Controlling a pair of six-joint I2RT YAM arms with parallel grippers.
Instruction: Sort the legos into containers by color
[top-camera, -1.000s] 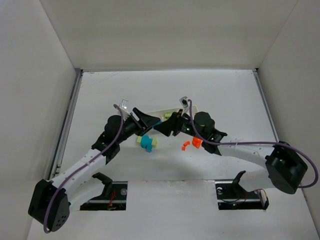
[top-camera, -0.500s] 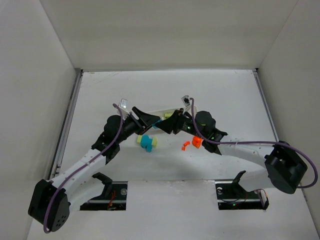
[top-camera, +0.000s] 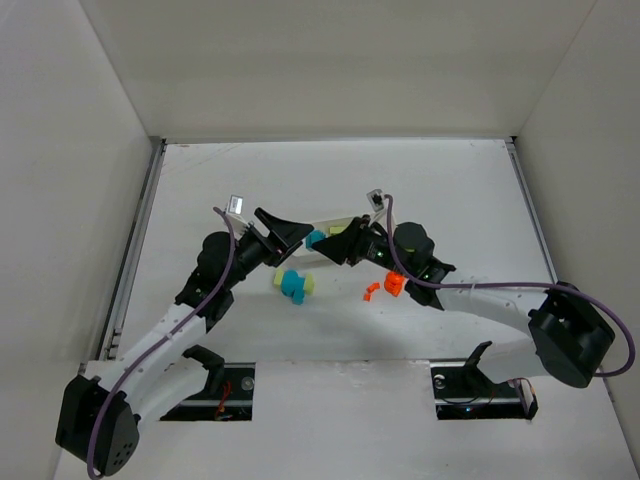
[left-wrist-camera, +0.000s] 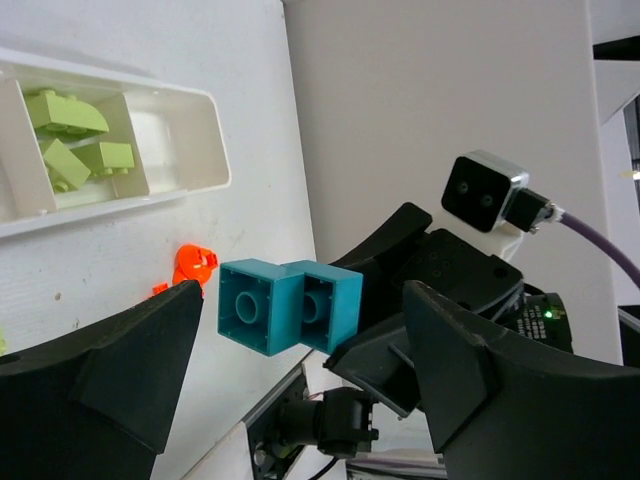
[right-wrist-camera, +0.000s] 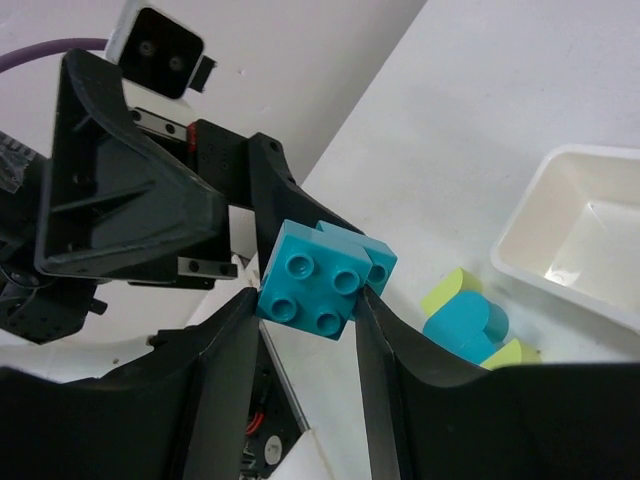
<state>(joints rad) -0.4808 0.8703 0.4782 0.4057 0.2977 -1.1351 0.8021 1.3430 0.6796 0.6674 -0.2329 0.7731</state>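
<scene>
My right gripper (right-wrist-camera: 308, 296) is shut on a cyan-blue double brick (right-wrist-camera: 322, 274) and holds it in the air. In the top view this brick (top-camera: 316, 239) sits between the right gripper (top-camera: 331, 246) and the left gripper (top-camera: 290, 233). My left gripper (left-wrist-camera: 300, 300) is open, its fingers wide on either side of the same brick (left-wrist-camera: 290, 304) without touching it. The white tray (left-wrist-camera: 214, 140) holds yellow-green bricks (left-wrist-camera: 68, 130) in one compartment. It is mostly hidden behind the grippers in the top view (top-camera: 345, 219).
A cyan and yellow-green clump of bricks (top-camera: 295, 285) lies on the table in front of the tray and also shows in the right wrist view (right-wrist-camera: 465, 322). Orange-red bricks (top-camera: 392, 284) lie to its right, under the right arm. A tray corner (right-wrist-camera: 560, 232) shows empty.
The left gripper has drawn back to the left and stands open. The cyan brick now shows between the two grippers, held by the right one.
</scene>
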